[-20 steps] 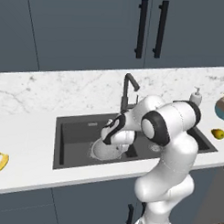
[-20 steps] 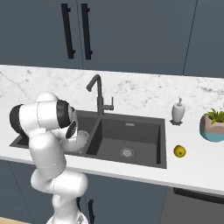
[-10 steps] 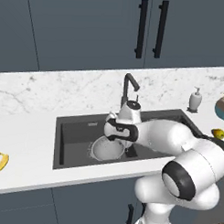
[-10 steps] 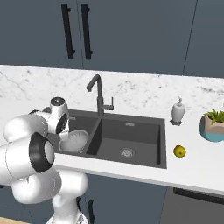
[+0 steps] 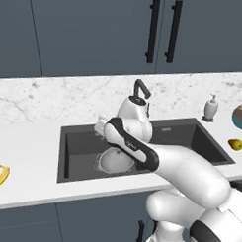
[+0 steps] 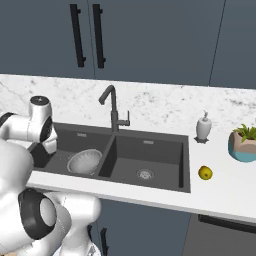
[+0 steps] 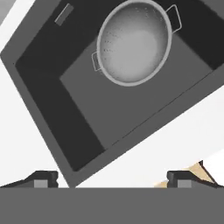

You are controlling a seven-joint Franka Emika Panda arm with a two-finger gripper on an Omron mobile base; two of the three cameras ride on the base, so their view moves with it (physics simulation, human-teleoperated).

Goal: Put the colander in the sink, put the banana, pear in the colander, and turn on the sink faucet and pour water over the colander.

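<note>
The silver colander (image 5: 116, 162) (image 6: 84, 161) sits upright in the left basin of the dark sink (image 5: 77, 146) (image 6: 165, 152), with nothing in it. My gripper (image 5: 99, 127) hangs above the basin's left part, clear of the colander. In the hand view the colander (image 7: 133, 41) lies far ahead and my gripper (image 7: 113, 180) is open, holding nothing. The banana (image 5: 0, 175) lies on the counter left of the sink. On the counter to the sink's right rests the pear (image 5: 235, 144) (image 6: 205, 173). The sink faucet (image 5: 139, 89) (image 6: 112, 107) stands behind the divider, and no water shows.
A white soap dispenser (image 5: 210, 107) (image 6: 203, 127) and a potted plant (image 5: 240, 117) (image 6: 243, 142) stand at the back right of the counter. My own arm (image 5: 156, 161) stretches over the sink's front edge. Dark cabinets hang above.
The gripper let go of the colander in the left basin, rose and swung to the left above it. The colander stays where it was set.
</note>
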